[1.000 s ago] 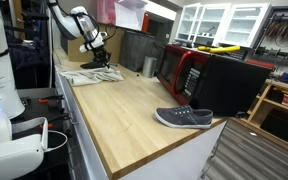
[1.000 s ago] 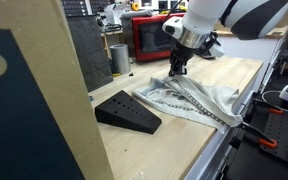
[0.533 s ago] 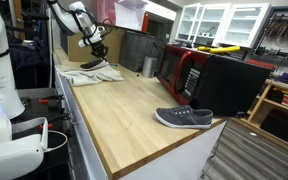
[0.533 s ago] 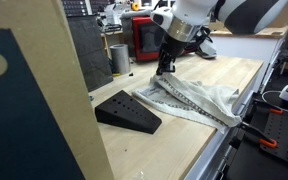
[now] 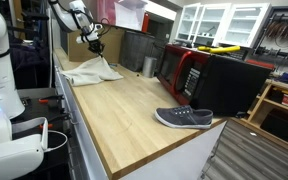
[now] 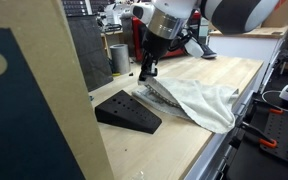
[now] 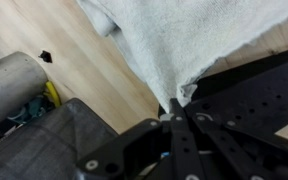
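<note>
The end effector (image 6: 146, 72) is clamped on one corner of the white towel (image 6: 199, 98), the rest lying crumpled at the far left of the wooden surface (image 5: 134, 110); so thin a pinch may slip, or trailing cloth may catch the nearby black wedge (image 6: 127, 111).

Wooden counter (image 5: 134, 108) bears towel (image 5: 89, 72), black wedge (image 6: 126, 112), grey shoe (image 5: 184, 118).

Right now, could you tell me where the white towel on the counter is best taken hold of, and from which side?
At a corner, from above: the towel is limp cloth, so only a pinched edge will lift it. The tool is shut on one raised corner, the rest draping onto the counter.
</note>
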Action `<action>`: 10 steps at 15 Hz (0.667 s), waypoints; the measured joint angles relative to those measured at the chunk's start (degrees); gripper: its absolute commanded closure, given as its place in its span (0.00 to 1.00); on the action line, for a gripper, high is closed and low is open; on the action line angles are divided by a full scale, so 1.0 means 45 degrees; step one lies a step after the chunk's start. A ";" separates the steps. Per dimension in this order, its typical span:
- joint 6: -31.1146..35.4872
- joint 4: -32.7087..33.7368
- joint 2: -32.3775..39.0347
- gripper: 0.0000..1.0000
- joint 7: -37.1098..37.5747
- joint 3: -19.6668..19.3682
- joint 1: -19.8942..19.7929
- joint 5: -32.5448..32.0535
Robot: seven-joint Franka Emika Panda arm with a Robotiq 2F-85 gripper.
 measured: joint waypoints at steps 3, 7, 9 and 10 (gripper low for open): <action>-0.0007 0.0533 0.0268 0.58 -0.0133 0.0111 0.0084 0.0174; 0.0003 0.0762 0.0339 0.27 -0.0150 0.0148 0.0129 0.0214; 0.0137 0.0742 0.0279 0.12 -0.0278 0.0147 0.0116 0.0567; 0.0278 0.0699 0.0236 0.05 -0.0489 0.0138 0.0075 0.0980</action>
